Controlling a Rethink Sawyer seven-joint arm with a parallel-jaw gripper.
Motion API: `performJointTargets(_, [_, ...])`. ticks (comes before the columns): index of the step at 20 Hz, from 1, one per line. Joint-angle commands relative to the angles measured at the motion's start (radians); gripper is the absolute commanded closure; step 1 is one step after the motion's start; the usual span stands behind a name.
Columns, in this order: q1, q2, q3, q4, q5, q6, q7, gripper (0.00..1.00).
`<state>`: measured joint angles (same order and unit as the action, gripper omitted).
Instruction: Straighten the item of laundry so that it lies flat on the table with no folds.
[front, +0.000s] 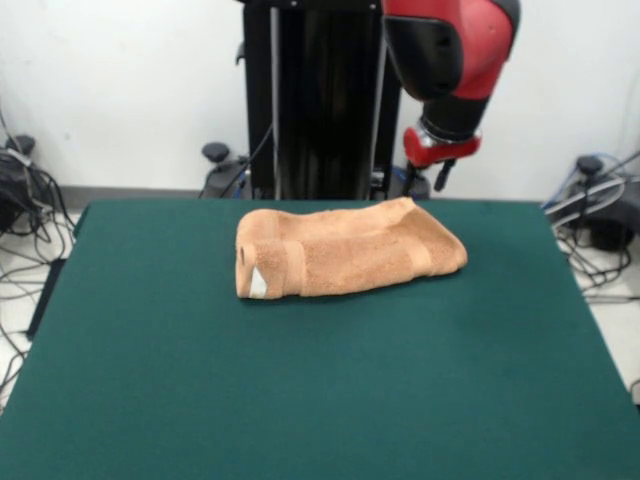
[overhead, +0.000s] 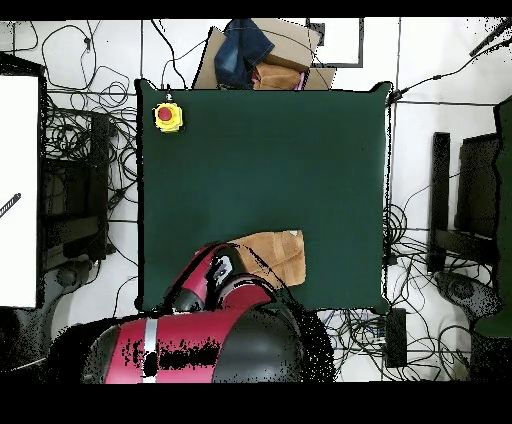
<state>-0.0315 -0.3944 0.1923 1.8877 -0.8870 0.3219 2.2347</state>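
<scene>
The item of laundry (front: 350, 250) is an orange-tan towel lying folded into a thick bundle near the table's far edge, with a small white tag (front: 258, 283) at its left end. From overhead the towel (overhead: 275, 255) lies close to the table's bottom edge, and the red arm (overhead: 215, 285) covers its left part. The gripper (front: 441, 176) hangs behind and above the towel's right end, apart from it, and it is open. The dark green table (front: 300, 400) is far larger than the towel.
A yellow box with a red button (overhead: 168, 116) sits on the table's top-left corner in the overhead view. A cardboard box with dark cloth (overhead: 262, 55) stands just past the table's top edge. Cables and stands lie on the floor around the table.
</scene>
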Motion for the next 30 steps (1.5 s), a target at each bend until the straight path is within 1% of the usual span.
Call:
performJointTargets(1, [0.011,0.075,0.044,-0.068,-0.100,-0.017,-0.096,0.00])
performJointTargets(7, [0.080,0.144,-0.010,-0.135,-0.169,-0.086,0.000,0.00])
performJointTargets(14, [0.092,0.146,-0.004,-0.147,-0.162,-0.078,0.018,0.00])
performJointTargets(18, [0.068,0.130,0.017,-0.139,-0.141,-0.051,-0.015,0.00])
performJointTargets(20, [0.040,0.110,0.040,-0.120,-0.127,-0.028,-0.047,0.00])
performJointTargets(23, [-0.013,0.055,0.094,-0.069,-0.073,0.055,-0.119,0.00])
performJointTargets(25, [-0.034,0.022,0.123,-0.046,-0.035,0.103,-0.147,0.00])
performJointTargets(27, [-0.039,0.011,0.136,-0.042,-0.019,0.126,-0.152,0.00])
performJointTargets(30, [-0.029,0.016,0.138,-0.056,-0.018,0.132,-0.136,0.00])
